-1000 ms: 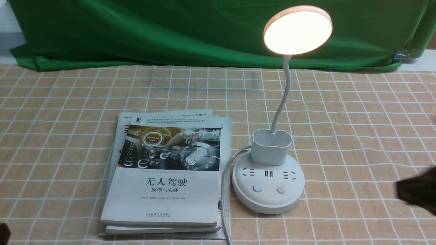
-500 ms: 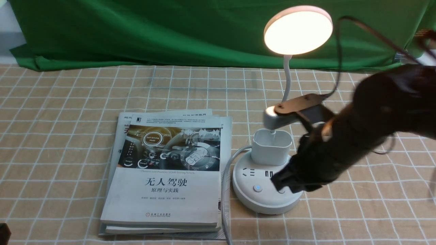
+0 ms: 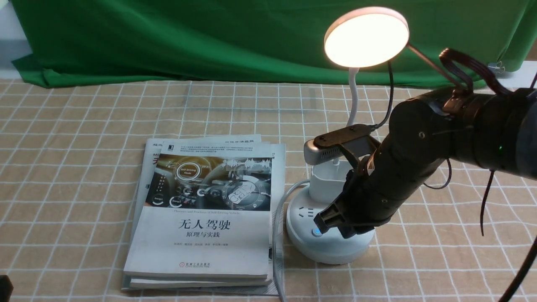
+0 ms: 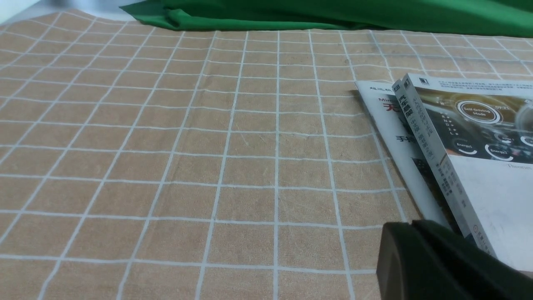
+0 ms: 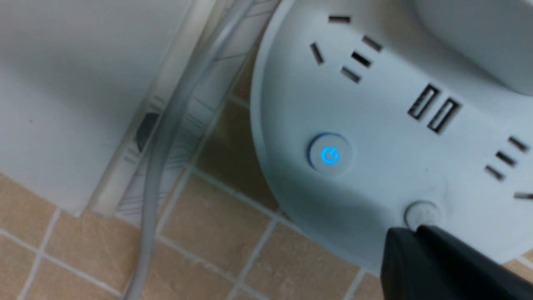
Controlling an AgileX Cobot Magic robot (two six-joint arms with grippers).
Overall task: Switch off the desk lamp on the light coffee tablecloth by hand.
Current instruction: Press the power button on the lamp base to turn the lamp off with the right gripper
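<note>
The desk lamp stands on the light coffee tablecloth (image 3: 84, 167), its disc head (image 3: 366, 37) lit. Its round base (image 3: 300, 220) carries a button glowing blue (image 3: 317, 232) and sockets. My right hand, the black arm end with the grey camera bar (image 3: 331, 147), leans down over the base and hides the pen cup's right side. My right gripper (image 3: 326, 222) is shut. In the right wrist view its tip (image 5: 414, 233) sits just at the edge of the plain round button (image 5: 420, 213), beside the blue button (image 5: 330, 155). My left gripper (image 4: 410, 228) is shut, well above the cloth.
A stack of books (image 3: 205, 209) lies just left of the lamp base, also in the left wrist view (image 4: 479, 158). The lamp's white cable (image 3: 277, 235) runs between books and base toward the front edge. A green backdrop cloth (image 3: 209, 37) hangs at the back.
My right arm swung in from the right edge to over the lamp base, then shifted left and lower toward the buttons. The lamp head stays lit. The left arm has not moved.
</note>
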